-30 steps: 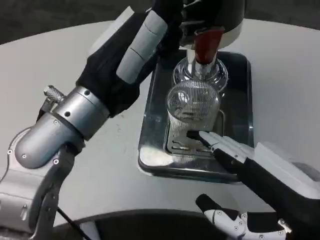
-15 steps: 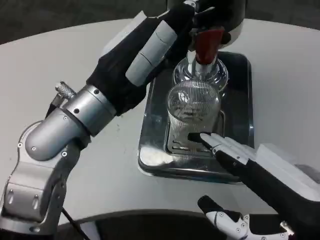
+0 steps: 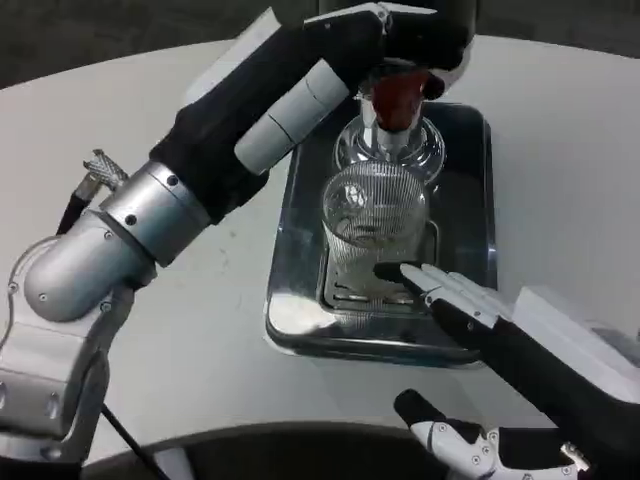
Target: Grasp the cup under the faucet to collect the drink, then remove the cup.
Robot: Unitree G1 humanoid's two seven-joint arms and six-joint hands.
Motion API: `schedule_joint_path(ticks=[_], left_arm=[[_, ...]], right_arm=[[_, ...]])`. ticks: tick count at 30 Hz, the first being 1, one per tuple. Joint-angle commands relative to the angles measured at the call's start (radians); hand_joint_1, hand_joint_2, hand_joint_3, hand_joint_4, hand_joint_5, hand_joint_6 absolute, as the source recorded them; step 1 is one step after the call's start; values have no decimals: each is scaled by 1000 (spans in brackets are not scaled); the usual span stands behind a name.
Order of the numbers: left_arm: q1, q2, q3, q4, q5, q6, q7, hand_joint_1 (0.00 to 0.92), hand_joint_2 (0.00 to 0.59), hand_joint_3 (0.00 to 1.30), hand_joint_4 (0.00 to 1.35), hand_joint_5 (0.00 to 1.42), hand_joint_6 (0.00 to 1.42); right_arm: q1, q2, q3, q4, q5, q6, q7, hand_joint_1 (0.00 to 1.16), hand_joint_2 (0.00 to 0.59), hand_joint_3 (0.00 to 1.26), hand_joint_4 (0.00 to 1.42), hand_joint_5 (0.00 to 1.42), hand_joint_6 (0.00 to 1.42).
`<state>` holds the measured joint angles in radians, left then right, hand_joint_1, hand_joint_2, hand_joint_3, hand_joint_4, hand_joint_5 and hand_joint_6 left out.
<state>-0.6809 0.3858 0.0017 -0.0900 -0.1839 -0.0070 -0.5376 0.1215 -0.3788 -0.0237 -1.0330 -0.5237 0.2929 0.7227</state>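
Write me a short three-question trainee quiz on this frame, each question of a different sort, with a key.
1. True or false: the ribbed glass cup lies tipped on its side on the metal tray.
2. Multiple choice: the left hand is at
A) the table edge
B) the top of the dispenser, above the red faucet
C) the cup's rim
3. Fill in: the fingertips of the right hand reach the cup's ____ part.

Key: 1 false, it stands upright under the faucet; 2 B; 3 lower.
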Motion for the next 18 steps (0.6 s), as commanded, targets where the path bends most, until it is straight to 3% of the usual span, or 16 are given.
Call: schedule_joint_path(ticks=[1,18], left_arm=[[36,46,2,28,33,-97,-44,0,27,436,358,424,356],[64,76,-13,87,62,-200,-57,0,35,410,293,385,320]], right_arm=[[8,10,5,-14,-3,-16,-5,613,479,43,0,0,0],[-2,31,20,-14,-5,29,-11,613,479,43,0,0,0]])
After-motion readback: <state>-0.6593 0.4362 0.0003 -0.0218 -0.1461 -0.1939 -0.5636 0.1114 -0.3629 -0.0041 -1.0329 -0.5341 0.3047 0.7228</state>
